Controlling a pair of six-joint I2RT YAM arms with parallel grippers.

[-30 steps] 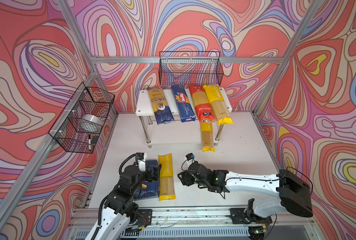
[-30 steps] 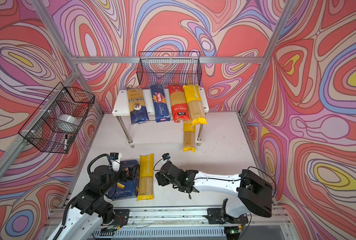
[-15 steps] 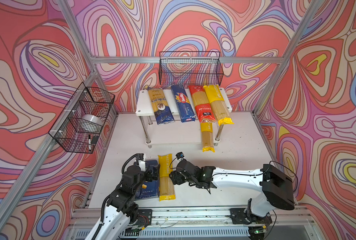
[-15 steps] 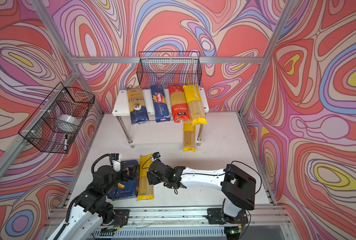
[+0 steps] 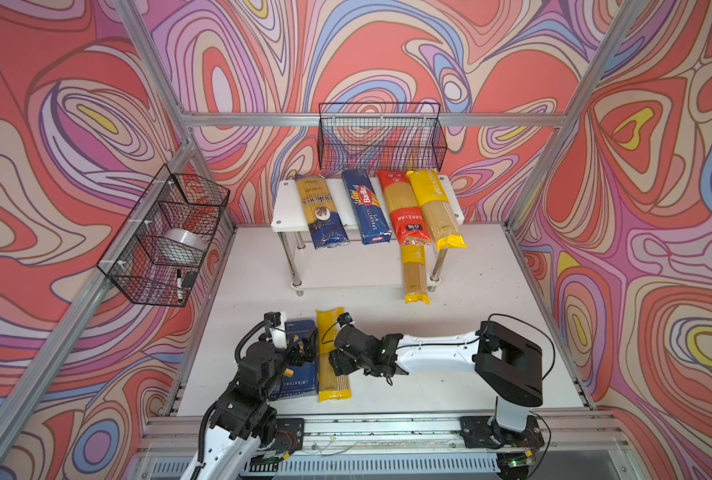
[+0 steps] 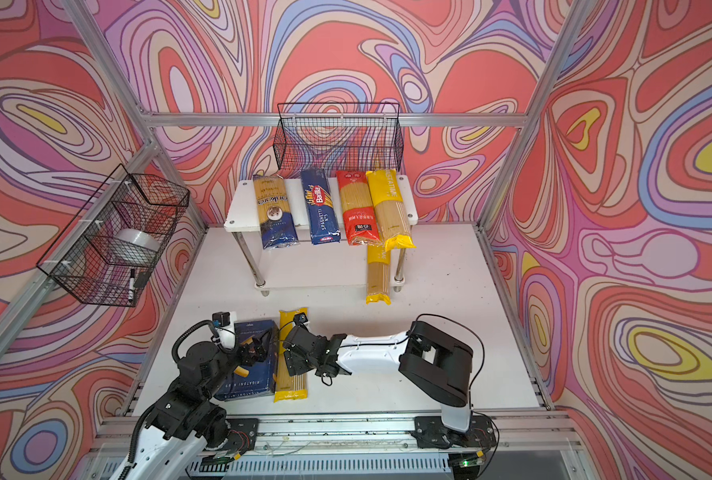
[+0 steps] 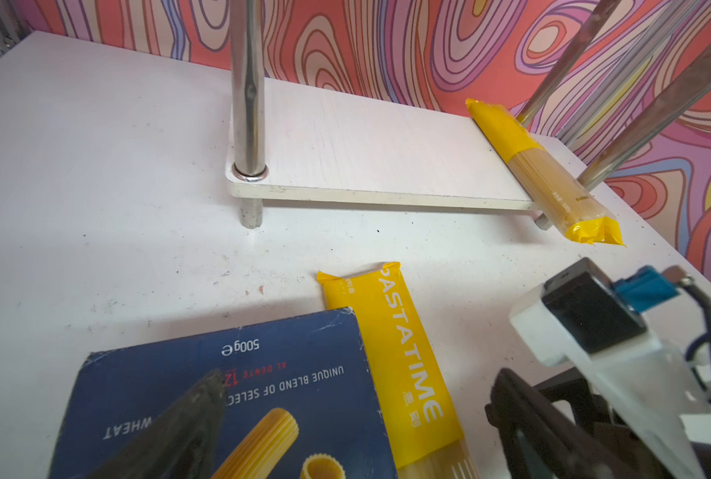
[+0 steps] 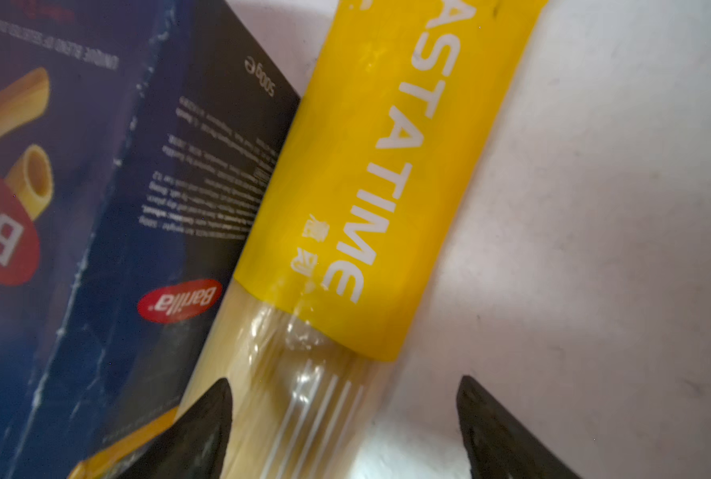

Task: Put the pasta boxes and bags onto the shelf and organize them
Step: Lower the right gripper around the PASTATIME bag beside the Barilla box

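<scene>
Right arm [image 5: 429, 353] reaching low leftward, right gripper [image 8: 345, 419] spread wide astride yellow PASTATIME bag [image 8: 387, 186], holding nothing

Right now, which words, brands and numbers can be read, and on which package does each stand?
"PASTATIME": yellow spaghetti bag on the table.
"Barilla", "500g", "AL DENTE", "RIGATONI": rigatoni box beside it.
"Barilla", "SPAGHETTI N.5": narrow blue box on the shelf.
"PASTATIME": yellow bag on the shelf's top board.
Red bag, blue-and-gold bag: print too small to read.

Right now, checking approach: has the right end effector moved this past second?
Yes: right end effector went leftward, from beside the yellow plastic PASTATIME spaghetti packet to above it.
</scene>
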